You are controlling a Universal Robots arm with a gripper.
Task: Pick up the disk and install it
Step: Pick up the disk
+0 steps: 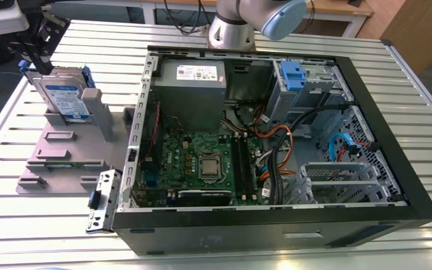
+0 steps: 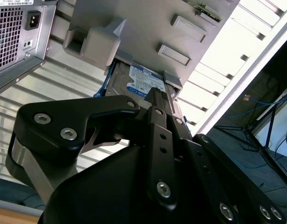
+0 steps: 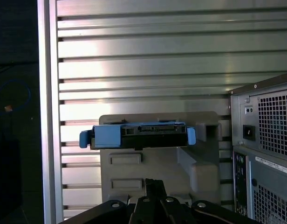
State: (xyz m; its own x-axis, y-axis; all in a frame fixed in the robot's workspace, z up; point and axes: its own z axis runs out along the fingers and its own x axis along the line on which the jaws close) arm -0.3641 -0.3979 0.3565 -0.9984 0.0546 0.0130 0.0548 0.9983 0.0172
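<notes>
While the claw [image 1: 40,56] hangs at the exterior view's far left, just above the upper corner of the disk [image 1: 64,97], it is clenched shut. From my seat the disk stands upright on its edge in a slot of the grey plastic holder [image 1: 66,153], with its white-and-blue label showing and blue rails along both sides. In the first wrist view I see the drive edge-on, a blue rail at each end, with part of the holder between it and the claw's tip, so the two are apart there. In the second wrist view the label peeks out just past the claw's black body.

The holder lies flat on the slatted aluminium table [image 1: 21,230], just beside the open computer case [image 1: 407,169], on the exterior view's left. Inside the case I can make out the green motherboard [image 1: 201,163], the grey power supply [image 1: 193,84] and a blue-fronted drive bay [image 1: 292,76]. The arm's base [image 1: 235,28] stands behind the case.
</notes>
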